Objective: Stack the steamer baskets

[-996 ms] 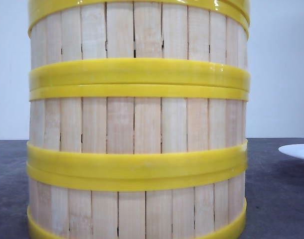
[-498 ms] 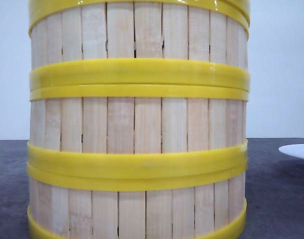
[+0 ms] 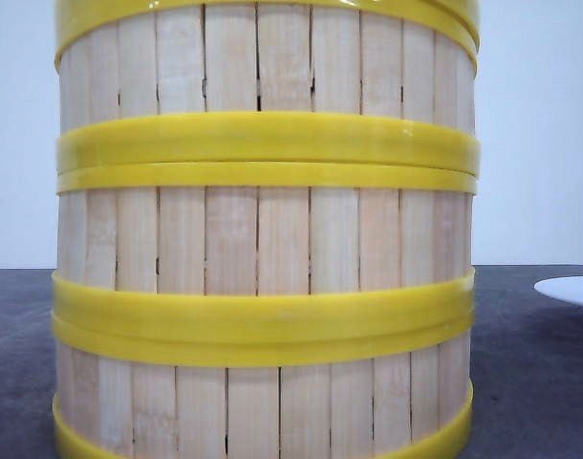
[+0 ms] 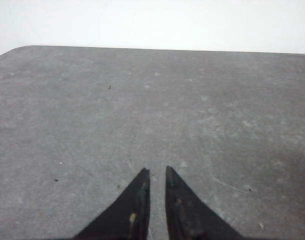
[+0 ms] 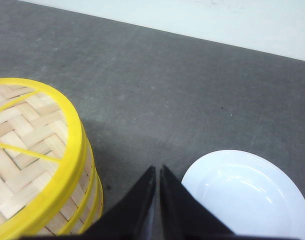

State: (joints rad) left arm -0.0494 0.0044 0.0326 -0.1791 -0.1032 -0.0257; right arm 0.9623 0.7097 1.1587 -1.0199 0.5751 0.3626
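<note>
Three steamer baskets stand stacked in one column close to the front camera: the top basket, the middle basket and the bottom basket, yellow rims meeting between them. In the right wrist view the stack shows its woven bamboo top and yellow rim. My right gripper hangs shut over the bare table between the stack and a plate, holding nothing. Over bare grey table my left gripper is shut and empty, with no basket in its view.
A white plate lies on the dark grey table just right of the stack, its edge showing in the front view as the plate. The table's far edge meets a pale wall.
</note>
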